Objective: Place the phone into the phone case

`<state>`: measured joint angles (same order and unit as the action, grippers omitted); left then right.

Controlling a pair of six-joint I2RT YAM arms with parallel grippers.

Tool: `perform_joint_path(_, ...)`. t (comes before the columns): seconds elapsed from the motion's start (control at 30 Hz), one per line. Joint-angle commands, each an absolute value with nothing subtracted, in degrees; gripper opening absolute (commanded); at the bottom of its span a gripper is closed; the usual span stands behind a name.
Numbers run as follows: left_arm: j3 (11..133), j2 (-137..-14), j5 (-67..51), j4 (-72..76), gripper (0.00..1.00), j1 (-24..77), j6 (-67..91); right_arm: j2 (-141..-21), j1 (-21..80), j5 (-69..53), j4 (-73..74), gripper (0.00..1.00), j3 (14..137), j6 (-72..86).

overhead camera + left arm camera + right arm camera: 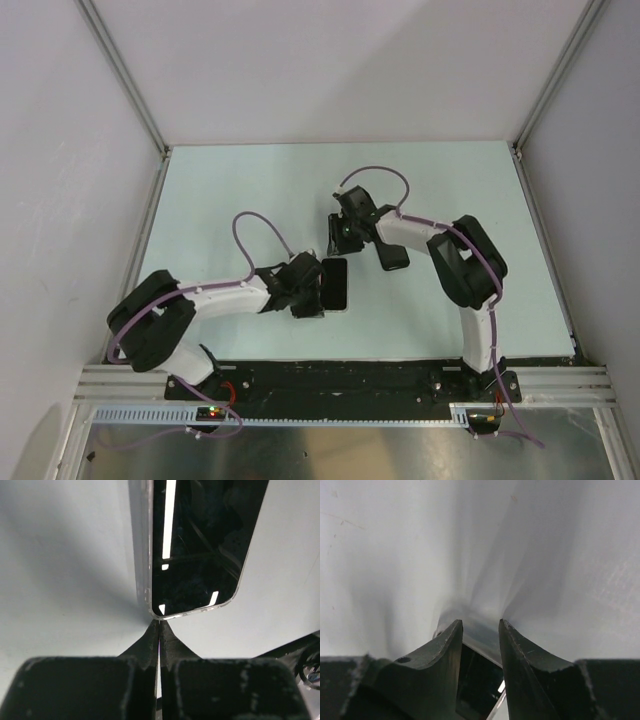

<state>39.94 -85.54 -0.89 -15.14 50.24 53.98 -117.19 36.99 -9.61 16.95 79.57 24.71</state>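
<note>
The phone (336, 283) lies flat on the pale green table, black screen up. In the left wrist view the phone (200, 545) has a clear case rim (200, 609) along its edge. My left gripper (318, 300) is at the phone's near left corner. Its jaws are shut, and the gripper tips (159, 624) touch the rim's corner. My right gripper (340, 245) is over the phone's far end. In its wrist view the right gripper (481, 625) has its jaws a narrow gap apart, with the grey case edge (480, 639) and the dark screen (477, 680) between them.
The table (450, 200) has white walls on three sides with metal frame posts at the back corners. A black rail (340, 378) runs along the near edge by the arm bases. Purple cables loop above both arms.
</note>
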Motion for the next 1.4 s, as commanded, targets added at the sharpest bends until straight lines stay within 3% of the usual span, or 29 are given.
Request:
perform_joint_path(0.0, 41.28, -86.39, 2.42, -14.83, 0.0, 46.84, 52.62, -113.14, 36.58, -10.02, 18.27, 0.4, 74.33, 23.82)
perform_joint_path(0.3, 43.75, -87.7, 1.86, -14.85, 0.0, 39.54, 48.58, -103.18, 36.29, -8.72, 16.72, 0.4, 61.0, 29.02)
perform_joint_path(0.57, 44.29, -86.53, 0.48, -15.0, 0.0, 39.08, 47.44, -98.13, 35.64, -5.11, 15.36, 0.42, 54.78, 32.7)
perform_joint_path(0.9, 32.6, -72.8, -2.29, -17.39, 0.0, 50.78, 53.49, -100.18, 34.79, -6.58, 14.08, 0.42, 55.75, 31.87)
perform_joint_path(1.1, 32.93, -73.85, -2.79, -17.21, 0.0, 57.05, 56.8, -100.22, 34.36, -6.83, 14.32, 0.42, 55.72, 31.42)
perform_joint_path(1.37, 36.64, -79.11, -4.96, -15.64, 0.0, 58.1, 56.62, -100.31, 34.13, -7.28, 13.94, 0.42, 55.78, 31.35)
